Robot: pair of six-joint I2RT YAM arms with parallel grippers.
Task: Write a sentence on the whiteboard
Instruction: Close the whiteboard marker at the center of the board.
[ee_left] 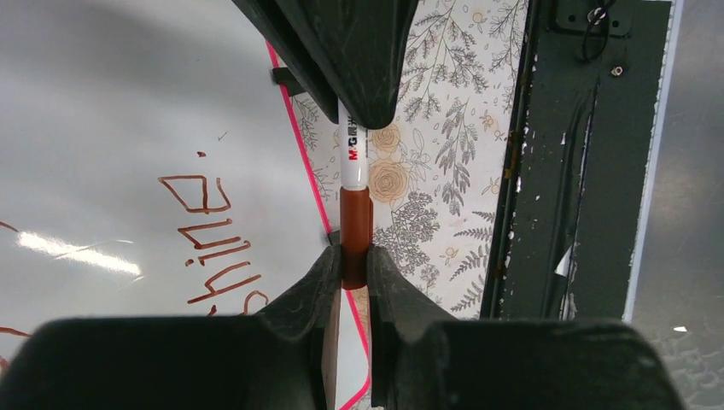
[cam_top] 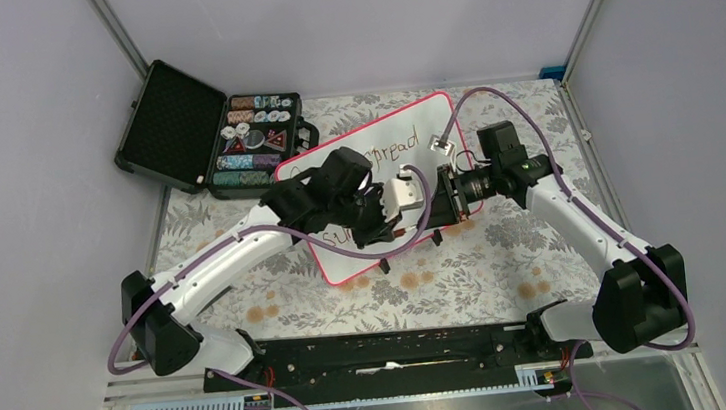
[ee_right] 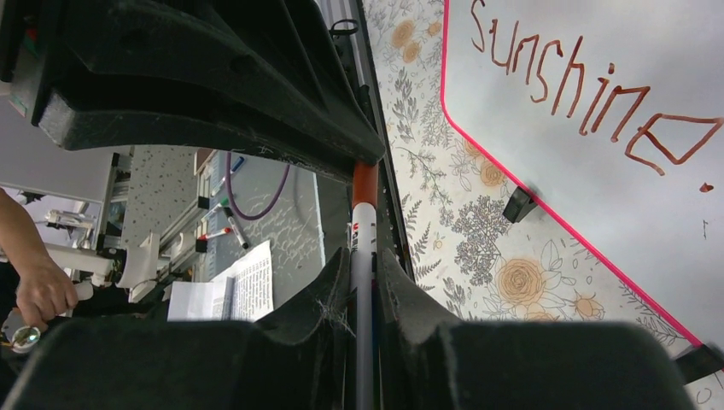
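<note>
The left gripper [ee_left: 354, 260] clamped the smooth brown cap [ee_left: 355, 218], the right gripper [ee_right: 365, 269] the slim white marker [ee_right: 364, 226], near the glossy whiteboard [ee_right: 598, 51].

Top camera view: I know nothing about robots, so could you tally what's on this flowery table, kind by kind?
robot arms: 2 (left, right)
whiteboard: 1
marker pen: 1
black case of chips: 1
Total: 5
</note>
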